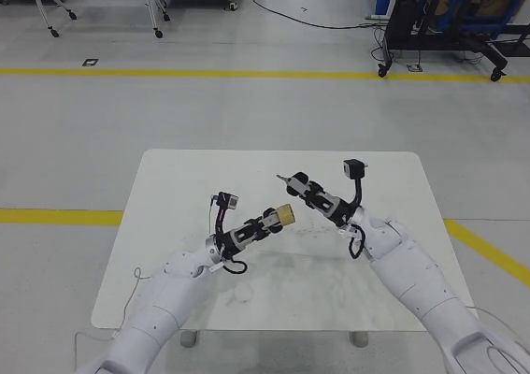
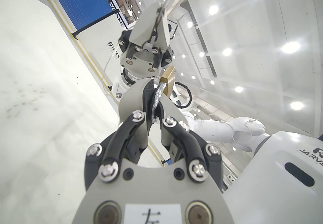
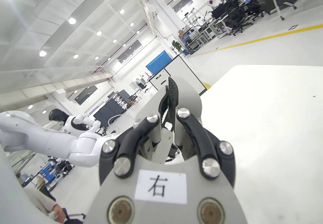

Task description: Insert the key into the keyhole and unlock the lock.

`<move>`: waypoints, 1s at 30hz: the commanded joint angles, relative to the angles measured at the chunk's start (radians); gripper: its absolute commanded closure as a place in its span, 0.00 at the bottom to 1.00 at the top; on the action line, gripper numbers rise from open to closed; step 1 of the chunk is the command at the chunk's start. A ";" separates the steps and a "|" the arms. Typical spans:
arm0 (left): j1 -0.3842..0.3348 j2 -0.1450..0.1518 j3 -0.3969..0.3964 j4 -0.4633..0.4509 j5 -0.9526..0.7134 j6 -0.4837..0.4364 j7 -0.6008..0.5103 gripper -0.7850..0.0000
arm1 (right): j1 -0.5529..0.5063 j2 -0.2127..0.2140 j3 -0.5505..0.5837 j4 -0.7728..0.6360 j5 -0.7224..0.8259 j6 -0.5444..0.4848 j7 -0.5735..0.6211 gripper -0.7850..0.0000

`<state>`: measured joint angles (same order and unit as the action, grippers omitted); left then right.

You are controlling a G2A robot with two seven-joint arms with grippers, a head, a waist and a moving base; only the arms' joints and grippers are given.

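A blocky brass padlock [image 2: 169, 80] is held above the white surface [image 1: 246, 178], its curved steel shackle clamped in the left gripper's [image 2: 156, 95] ribbed jaws. Nearby, a thin metal key [image 1: 280, 176] is pinched in the right gripper's [image 1: 290, 181] closed jaws.

Right pincer [image 1: 288, 180] close beside lock [image 1: 286, 216]
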<state>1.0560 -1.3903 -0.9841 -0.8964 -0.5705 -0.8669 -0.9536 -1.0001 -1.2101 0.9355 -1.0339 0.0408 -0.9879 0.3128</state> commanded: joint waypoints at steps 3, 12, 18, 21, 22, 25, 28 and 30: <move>-0.012 0.003 0.013 0.013 -0.025 0.037 -0.036 1.00 | 0.004 0.002 -0.004 -0.015 0.067 -0.024 0.071 1.00; -0.011 0.010 0.001 0.005 -0.167 0.075 -0.075 1.00 | 0.007 0.018 -0.001 -0.047 0.137 -0.024 0.241 1.00; -0.006 0.017 -0.026 0.012 -0.226 0.101 -0.100 1.00 | 0.004 0.026 0.010 -0.066 0.219 -0.024 0.306 1.00; -0.009 0.017 -0.038 0.046 -0.260 0.137 -0.103 1.00 | -0.003 0.032 0.027 -0.077 0.234 -0.024 0.319 1.00; -0.011 0.017 -0.039 0.053 -0.259 0.143 -0.098 1.00 | -0.006 0.034 0.033 -0.081 0.233 -0.024 0.321 1.00; -0.011 0.017 -0.039 0.053 -0.259 0.143 -0.098 1.00 | -0.007 0.035 0.037 -0.082 0.231 -0.024 0.322 1.00; -0.011 0.017 -0.039 0.053 -0.259 0.143 -0.098 1.00 | -0.007 0.035 0.037 -0.082 0.231 -0.024 0.322 1.00; -0.011 0.017 -0.040 0.049 -0.257 0.146 -0.092 1.00 | -0.007 0.035 0.037 -0.082 0.231 -0.024 0.322 1.00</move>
<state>1.0449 -1.3732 -1.0231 -0.8440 -0.8292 -0.7238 -1.0514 -1.0075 -1.1751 0.9728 -1.1163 0.2718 -1.0123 0.6349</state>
